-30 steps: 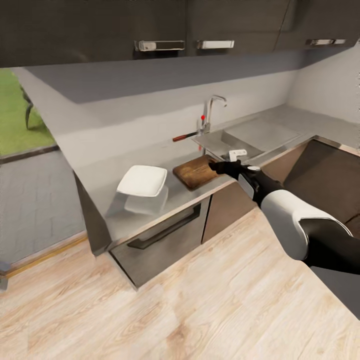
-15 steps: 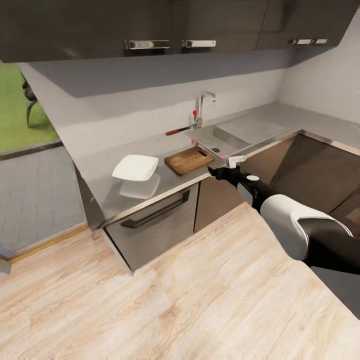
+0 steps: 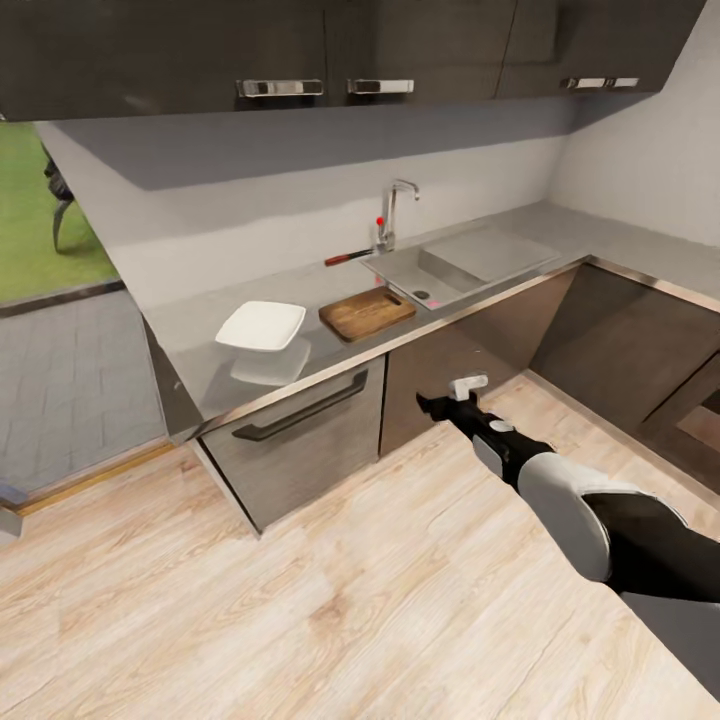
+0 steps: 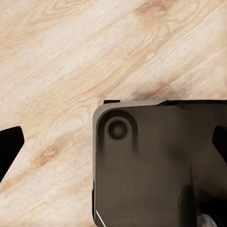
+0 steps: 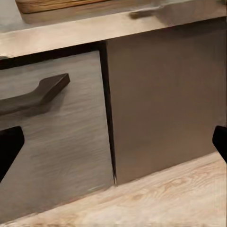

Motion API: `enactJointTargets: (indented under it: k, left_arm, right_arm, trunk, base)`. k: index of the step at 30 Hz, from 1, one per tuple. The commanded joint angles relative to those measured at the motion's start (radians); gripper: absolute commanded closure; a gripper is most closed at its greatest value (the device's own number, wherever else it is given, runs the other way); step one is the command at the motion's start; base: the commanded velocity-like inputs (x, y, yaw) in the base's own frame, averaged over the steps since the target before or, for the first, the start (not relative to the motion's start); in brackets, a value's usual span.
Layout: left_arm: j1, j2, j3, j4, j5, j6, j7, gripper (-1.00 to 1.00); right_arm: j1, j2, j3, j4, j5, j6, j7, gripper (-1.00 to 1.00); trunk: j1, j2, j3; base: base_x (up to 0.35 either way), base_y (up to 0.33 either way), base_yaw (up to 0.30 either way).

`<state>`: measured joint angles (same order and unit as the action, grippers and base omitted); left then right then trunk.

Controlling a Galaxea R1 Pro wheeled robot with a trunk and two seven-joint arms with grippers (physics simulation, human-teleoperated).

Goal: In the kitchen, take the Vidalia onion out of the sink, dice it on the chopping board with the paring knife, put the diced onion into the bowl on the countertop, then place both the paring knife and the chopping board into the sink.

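Observation:
The wooden chopping board (image 3: 366,312) lies on the steel countertop (image 3: 200,330), left of the sink (image 3: 425,275). The board's edge (image 5: 56,4) also shows in the right wrist view. The red-handled paring knife (image 3: 347,258) lies behind the board, near the faucet. A white square bowl (image 3: 262,325) stands left of the board. The onion is out of sight. My right gripper (image 3: 428,404) hangs open below counter height, in front of the cabinet door (image 5: 161,104), its fingertips (image 5: 9,146) wide apart. My left gripper (image 4: 113,146) is open over the floor and my dark base (image 4: 156,165).
A drawer with a long dark handle (image 3: 300,412) sits under the bowl. The faucet (image 3: 390,205) stands behind the sink. Upper cabinets (image 3: 300,50) hang above the counter. The counter turns a corner at the right. Wooden floor (image 3: 300,600) spreads before the cabinets.
The whole view has pulled back from the counter, so the camera has moved. My right gripper has dropped from the board's edge at counter height to in front of the cabinet door.

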<state>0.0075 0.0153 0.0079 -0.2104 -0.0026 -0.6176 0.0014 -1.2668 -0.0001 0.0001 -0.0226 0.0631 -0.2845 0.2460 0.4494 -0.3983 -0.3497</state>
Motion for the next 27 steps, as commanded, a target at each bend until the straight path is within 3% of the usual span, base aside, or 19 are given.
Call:
enactJointTargets:
  k: [1,5,6,14,15,18,22,27]
  left_arm:
    - [0.001,0.000,0.001,-0.003,0.000,-0.002,0.000,-1.00]
    - [0.001,0.000,0.001,-0.006,0.000,-0.003,0.000,-1.00]
    - [0.001,0.000,0.002,-0.013,0.000,-0.003,0.000,-1.00]
    - [0.001,0.002,0.003,-0.039,0.000,-0.003,0.000,-1.00]
    - [0.001,0.004,0.003,-0.057,0.000,-0.003,0.000,-1.00]
    - [0.001,0.005,0.003,-0.065,0.001,-0.003,0.001,-1.00]
    - [0.001,0.007,0.003,-0.069,0.005,-0.004,0.001,-1.00]
    - [0.001,0.008,0.004,-0.071,0.005,-0.004,0.002,-1.00]
  right_arm:
    - [0.030,-0.001,-0.002,0.001,0.006,-0.023,-0.001,-1.00]
    - [0.131,-0.002,-0.002,0.001,0.006,-0.052,-0.005,-1.00]
    - [0.233,-0.003,-0.003,0.001,0.006,-0.066,-0.008,-1.00]
    - [0.532,-0.001,-0.003,0.002,0.003,-0.218,-0.048,-1.00]
    - [0.634,0.000,-0.003,0.004,0.002,-0.289,-0.091,-1.00]
    - [0.719,0.001,-0.003,0.004,0.002,-0.367,-0.133,-1.00]
    - [0.859,0.007,-0.002,0.005,0.001,-0.540,-0.210,-1.00]
    - [0.951,0.013,-0.002,0.006,0.000,-0.654,-0.306,-1.00]
  trunk:
    - [0.001,-0.002,-0.001]
    - [0.001,-0.002,-0.001]
    - [0.001,-0.002,-0.001]
    - [0.001,-0.002,-0.001]
    - [0.001,-0.002,-0.001]
    - [0.001,-0.002,-0.001]
    - [0.001,-0.002,-0.001]
    - [0.001,-0.002,-0.001]
  base:
    - [-0.004,-0.004,0.000]
    - [-0.002,-0.002,0.000]
    - [0.000,0.000,0.000]
    - [0.000,0.000,0.000]
    - [0.000,0.000,0.000]
    - [0.000,0.000,0.000]
    - [0.000,0.000,0.000]
    - [0.000,0.000,0.000]
